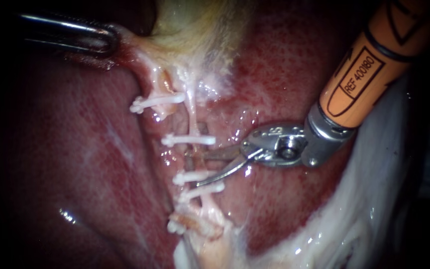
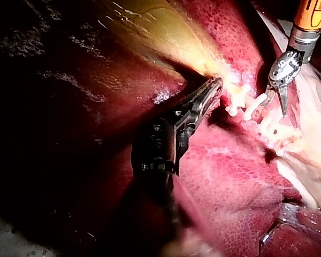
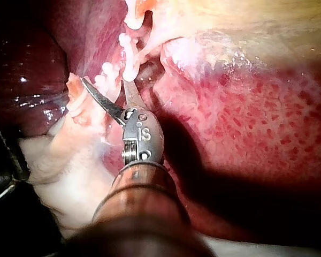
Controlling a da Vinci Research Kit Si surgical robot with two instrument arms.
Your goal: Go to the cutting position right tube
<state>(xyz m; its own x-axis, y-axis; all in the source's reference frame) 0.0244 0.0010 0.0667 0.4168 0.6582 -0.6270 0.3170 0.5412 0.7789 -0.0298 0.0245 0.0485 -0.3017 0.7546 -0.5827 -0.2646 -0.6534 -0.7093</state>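
While left instrument [image 1: 109,41] is gripping gallbladder [image 1: 200,30] taut, right instrument [image 1: 195,168] is holding jaws apart around right tube [image 1: 193,119], between clips [image 1: 187,140], apparently for cutting.

The gallbladder [image 1: 200,25] lies at the top on the liver [image 1: 75,149], and a tube [image 1: 192,117] runs down from it, crossed by clips [image 1: 189,140]. The left instrument [image 1: 108,40] comes in from the upper left, its tip at the gallbladder's neck. The right instrument [image 1: 197,167] reaches in from the upper right (tip spread at the tube) between two clips.
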